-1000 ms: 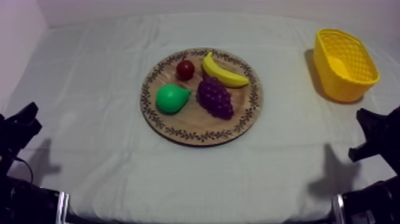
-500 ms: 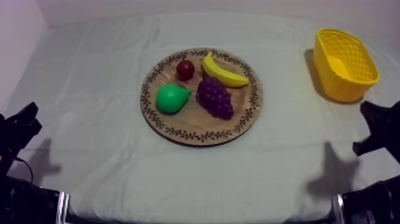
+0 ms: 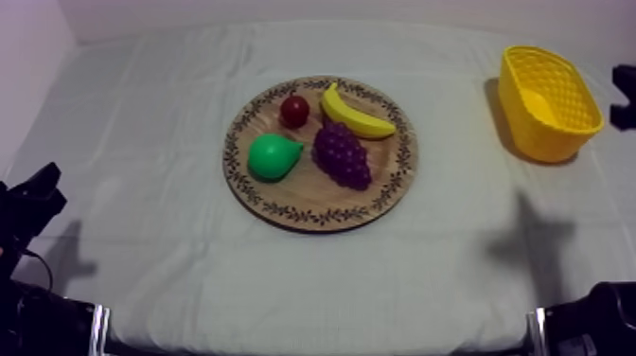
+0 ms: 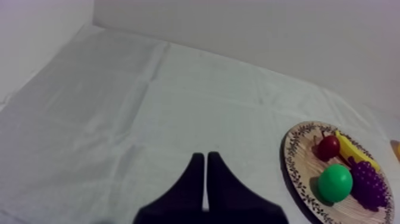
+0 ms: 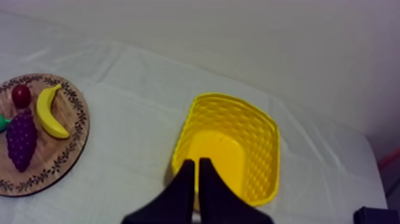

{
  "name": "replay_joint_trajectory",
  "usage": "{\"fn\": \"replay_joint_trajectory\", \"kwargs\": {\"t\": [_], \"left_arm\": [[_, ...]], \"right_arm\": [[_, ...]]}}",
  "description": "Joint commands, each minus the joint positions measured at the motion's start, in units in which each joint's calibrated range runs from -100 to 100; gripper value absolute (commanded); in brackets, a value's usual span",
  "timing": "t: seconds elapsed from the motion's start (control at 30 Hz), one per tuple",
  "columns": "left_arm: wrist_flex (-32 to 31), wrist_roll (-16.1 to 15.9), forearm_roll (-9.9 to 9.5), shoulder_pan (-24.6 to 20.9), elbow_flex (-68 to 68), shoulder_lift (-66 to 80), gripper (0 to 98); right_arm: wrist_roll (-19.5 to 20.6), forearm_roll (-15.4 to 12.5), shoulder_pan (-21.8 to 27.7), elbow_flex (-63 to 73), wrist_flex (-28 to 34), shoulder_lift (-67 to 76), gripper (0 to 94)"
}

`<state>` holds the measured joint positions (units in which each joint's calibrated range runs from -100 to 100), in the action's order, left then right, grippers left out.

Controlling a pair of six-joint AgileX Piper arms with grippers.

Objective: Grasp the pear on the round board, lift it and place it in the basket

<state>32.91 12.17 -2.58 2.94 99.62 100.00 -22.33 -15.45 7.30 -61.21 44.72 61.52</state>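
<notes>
The green pear point(image 3: 273, 156) lies on the left part of the round wooden board point(image 3: 312, 204), beside the grapes point(image 3: 343, 154), the banana point(image 3: 356, 114) and a small red fruit point(image 3: 294, 111). The yellow basket point(image 3: 554, 142) stands at the far right. My right gripper point(image 5: 197, 168) is shut on nothing and hangs over the near wall of the basket point(image 5: 232, 98); part of that arm point(image 3: 625, 95) shows at the right edge beside the basket. My left gripper point(image 4: 205, 164), shut and empty, rests low at the left point(image 3: 40, 192), well away from the pear point(image 4: 334, 182).
Grey-white cloth covers the table, with open room all around the board. The back wall runs close behind the basket. In the right wrist view the board point(image 5: 74, 128) lies well to the side of the basket.
My right arm has left its low rest at the right and moved up along the right edge to beside the basket. The left arm and the fruit have not moved.
</notes>
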Motion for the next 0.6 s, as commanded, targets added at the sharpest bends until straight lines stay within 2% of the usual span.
{"fn": "replay_joint_trajectory", "kwargs": {"t": [0.0,0.3,0.57], "left_arm": [[0.0,0.0,0.02,0.0,0.0,0.0,0.1],[0.0,0.0,0.02,0.0,0.0,0.0,0.1],[0.0,0.0,0.02,0.0,0.0,0.0,0.1]], "right_arm": [[-0.4,-0.7,0.1,9.8,2.5,-7.0,0.5],[-0.5,-1.7,-2.0,27.2,10.4,-21.7,0.5],[-1.9,-2.1,-8.2,38.9,17.9,-34.1,1.2]]}}
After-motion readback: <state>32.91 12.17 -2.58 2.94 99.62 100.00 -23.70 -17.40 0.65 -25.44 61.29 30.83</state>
